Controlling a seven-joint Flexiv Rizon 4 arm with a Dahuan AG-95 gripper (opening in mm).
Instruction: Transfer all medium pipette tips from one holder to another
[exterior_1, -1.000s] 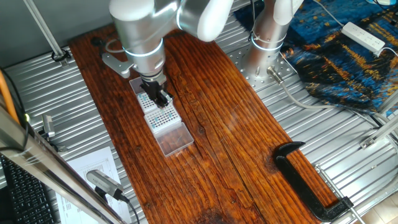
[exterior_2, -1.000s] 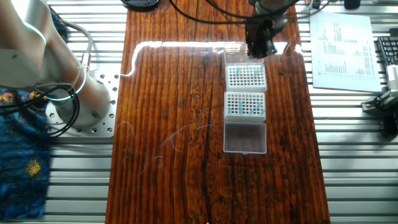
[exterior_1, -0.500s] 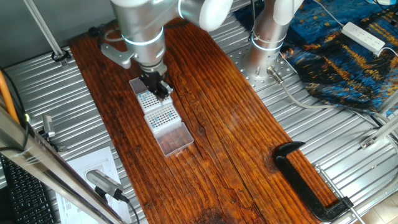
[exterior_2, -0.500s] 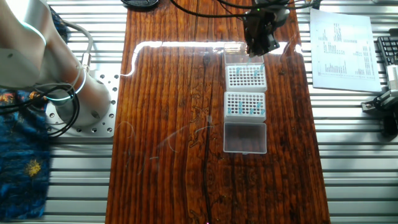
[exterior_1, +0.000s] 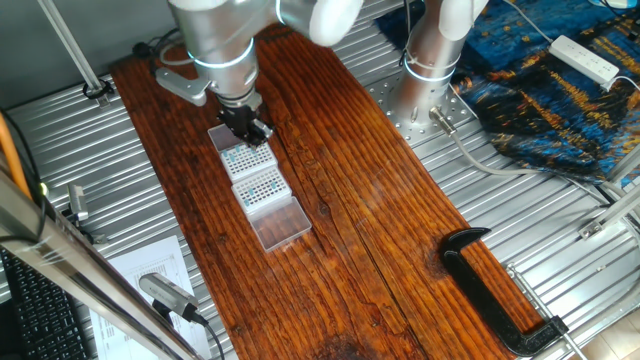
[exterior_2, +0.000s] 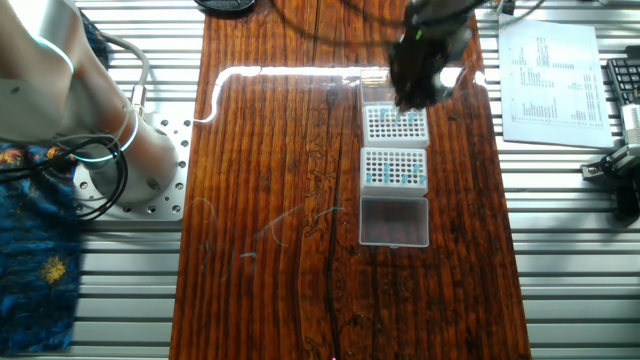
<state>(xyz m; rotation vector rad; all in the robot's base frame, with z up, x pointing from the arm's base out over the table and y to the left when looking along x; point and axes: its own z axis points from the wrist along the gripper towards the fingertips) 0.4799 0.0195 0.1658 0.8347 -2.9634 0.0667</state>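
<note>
Two white holders stand end to end on the wooden board. The far holder (exterior_1: 240, 157) (exterior_2: 395, 124) and the near holder (exterior_1: 259, 185) (exterior_2: 394, 168) both show bluish dots, the medium pipette tips (exterior_2: 388, 176) (exterior_1: 238, 159). My gripper (exterior_1: 251, 132) (exterior_2: 413, 98) hangs over the far end of the far holder, motion-blurred in the other fixed view. Its dark fingers look close together. Whether a tip sits between them is too small to see.
A clear lid or box (exterior_1: 280, 222) (exterior_2: 394, 220) lies just past the near holder. A black clamp (exterior_1: 500, 290) grips the board's corner. Printed paper (exterior_2: 548, 70) lies beside the board, and the arm's base (exterior_2: 130, 160) stands at the other side.
My gripper has moved slightly up and across, and is above the far end of the far holder. The holders and the lid have not moved.
</note>
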